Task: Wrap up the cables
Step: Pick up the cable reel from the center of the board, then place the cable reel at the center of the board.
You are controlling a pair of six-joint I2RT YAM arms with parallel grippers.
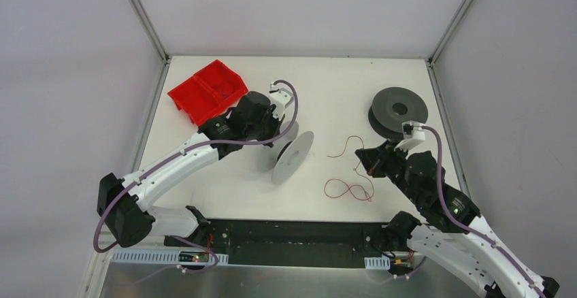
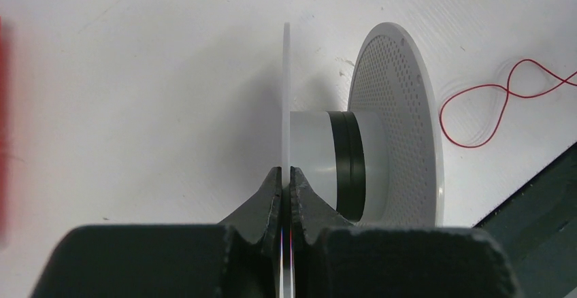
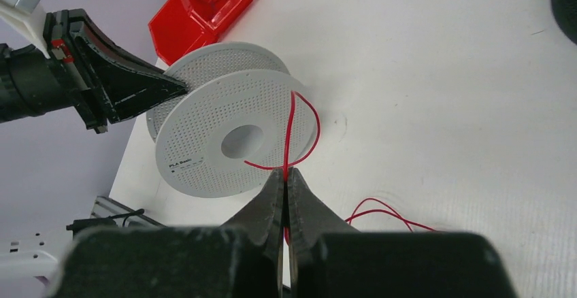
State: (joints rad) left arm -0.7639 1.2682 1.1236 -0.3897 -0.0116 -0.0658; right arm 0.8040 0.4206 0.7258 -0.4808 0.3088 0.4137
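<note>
Top view: the left arm [image 1: 177, 165] extends from lower left toward frame centre. The left gripper [image 2: 286, 175] has its jaws clamped on a thin spool flange [image 2: 286, 94]. The right arm [image 1: 442, 203] reaches from lower right, angled up-left. The right gripper [image 3: 286, 175] has its jaws pinched on the red cable [image 3: 291, 128].

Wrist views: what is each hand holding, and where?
Left hand pinches the pale grey plastic spool by one flange's rim; right hand pinches the thin red wire partway along.

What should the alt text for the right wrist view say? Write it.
The right gripper is shut on a thin red wire that loops up across the face of a pale grey perforated plastic spool. The left gripper pinches the spool's far flange; a red plastic bin sits behind.
</note>
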